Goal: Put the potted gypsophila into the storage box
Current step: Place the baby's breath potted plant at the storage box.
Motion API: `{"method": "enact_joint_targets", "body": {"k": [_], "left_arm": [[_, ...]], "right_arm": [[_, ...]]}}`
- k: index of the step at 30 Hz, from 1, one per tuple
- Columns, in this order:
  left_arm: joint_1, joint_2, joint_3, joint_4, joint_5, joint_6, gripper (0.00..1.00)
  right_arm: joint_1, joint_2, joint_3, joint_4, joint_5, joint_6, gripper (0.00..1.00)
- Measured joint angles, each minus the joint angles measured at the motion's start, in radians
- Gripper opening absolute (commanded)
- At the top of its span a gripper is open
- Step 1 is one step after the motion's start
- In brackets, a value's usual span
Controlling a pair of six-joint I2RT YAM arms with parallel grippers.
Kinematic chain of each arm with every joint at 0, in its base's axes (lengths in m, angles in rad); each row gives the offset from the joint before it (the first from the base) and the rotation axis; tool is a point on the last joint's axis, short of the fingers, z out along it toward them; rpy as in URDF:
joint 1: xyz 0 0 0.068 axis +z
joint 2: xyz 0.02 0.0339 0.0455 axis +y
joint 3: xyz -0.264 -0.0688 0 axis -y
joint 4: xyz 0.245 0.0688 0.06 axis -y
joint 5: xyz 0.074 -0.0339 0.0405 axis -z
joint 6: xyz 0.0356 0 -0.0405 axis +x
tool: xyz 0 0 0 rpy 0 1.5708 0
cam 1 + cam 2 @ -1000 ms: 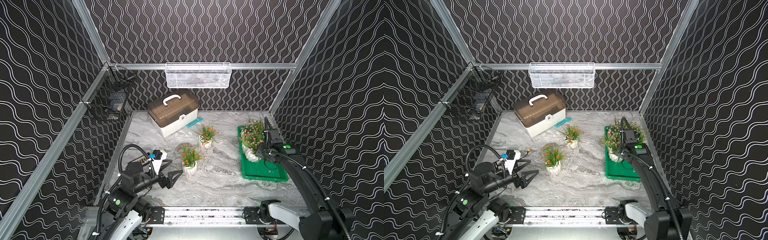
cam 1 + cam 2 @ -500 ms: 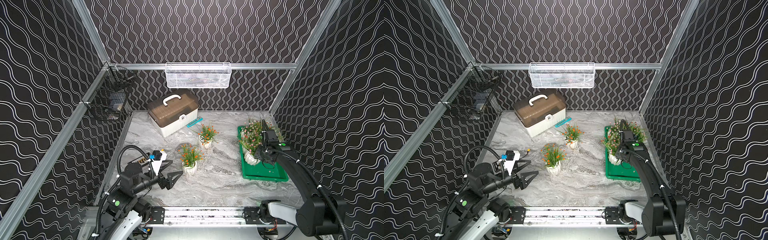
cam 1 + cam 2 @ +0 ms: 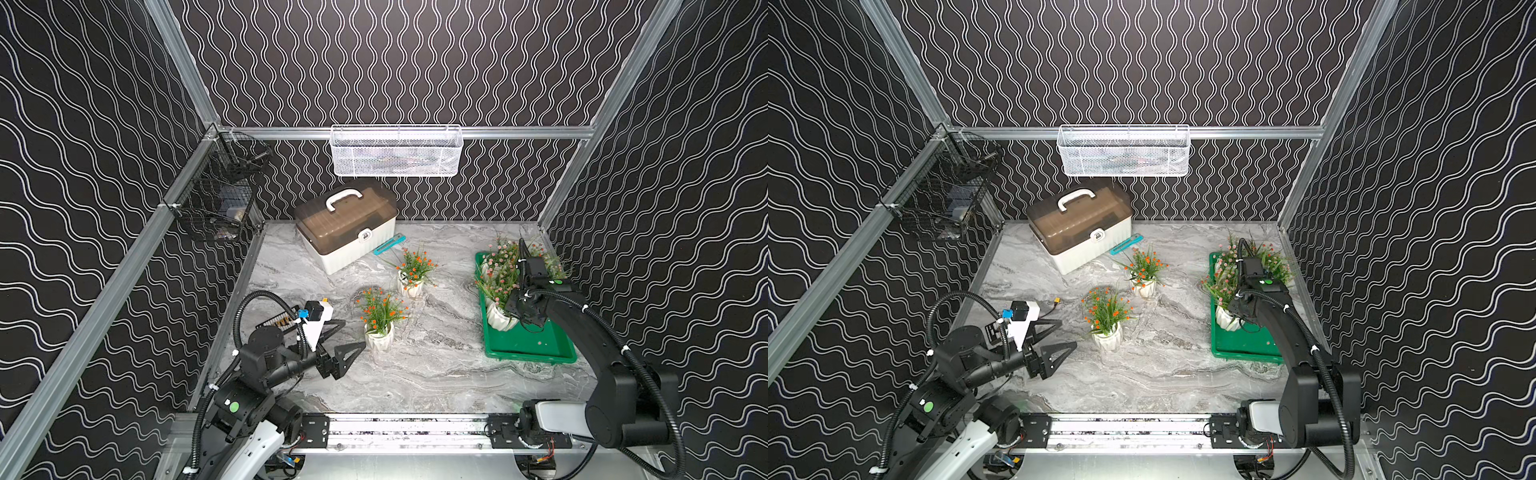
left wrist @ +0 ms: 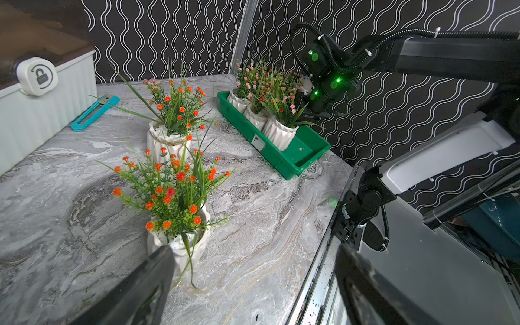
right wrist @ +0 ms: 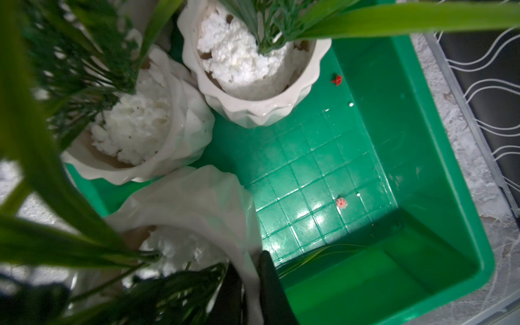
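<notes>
1. Black left gripper (image 3: 354, 333) is spread wide beside a white ribbed pot of orange-flowered gypsophila (image 3: 379, 338).
2. A second orange-flowered pot (image 3: 410, 286) is stood farther back on the grey marble table (image 3: 436, 374).
3. Within the bright-green plastic storage box (image 3: 536, 338), beside two others, the nearest pink-flowered pot (image 3: 500, 320) is pinched at its rim by the closed right gripper (image 5: 250, 284).

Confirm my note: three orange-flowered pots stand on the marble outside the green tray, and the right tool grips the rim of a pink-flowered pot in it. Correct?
Not three: two orange-flowered pots, a near pot and a far pot, stand on the marble outside the green tray, as both top views show. The right tool does grip the rim of a pink-flowered pot in it.
</notes>
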Motion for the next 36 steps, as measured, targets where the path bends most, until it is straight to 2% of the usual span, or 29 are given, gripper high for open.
{"method": "enact_joint_targets", "body": {"k": [22, 31, 36], "left_arm": [[0.000, -0.002, 0.000, 0.002, -0.001, 0.000, 0.92], [0.000, -0.002, 0.000, 0.002, -0.001, 0.000, 0.92], [0.000, -0.002, 0.000, 0.002, -0.001, 0.000, 0.92]], "right_arm": [[-0.007, 0.119, 0.030, 0.029, -0.043, -0.006, 0.00], [-0.008, 0.111, 0.014, 0.044, -0.058, -0.006, 0.14], [-0.009, 0.072, 0.014, 0.046, -0.074, -0.005, 0.17]]}}
